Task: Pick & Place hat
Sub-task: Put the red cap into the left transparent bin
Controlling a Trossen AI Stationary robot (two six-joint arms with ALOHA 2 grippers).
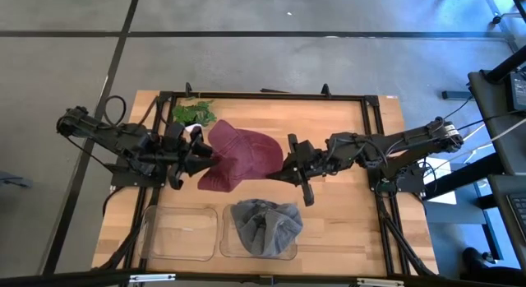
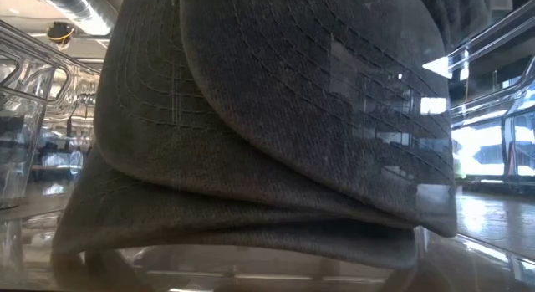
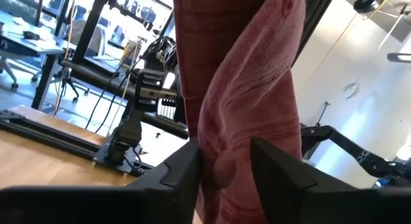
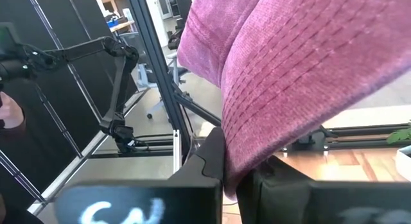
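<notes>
Maroon hat (image 1: 238,158): matt woven cloth, stitched brim. Grey hat (image 1: 265,225): matt cloth, rows of stitching. Two bins (image 1: 181,233): clear glossy plastic. Bench (image 1: 345,229): smooth pale wood, black metal frame (image 1: 271,96).

Left arm: extended rightward from the tabletop's left edge, left gripper (image 1: 201,161) at mid-tabletop, jaws closing on maroon hat (image 1: 238,158). Right arm: extended leftward from the right edge, right gripper (image 1: 283,165) clamped on the hat's opposite side.

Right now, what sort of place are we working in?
Likely a robotics lab or workshop: a wooden table in a black frame on a concrete floor, with desks and office chairs beyond.
</notes>
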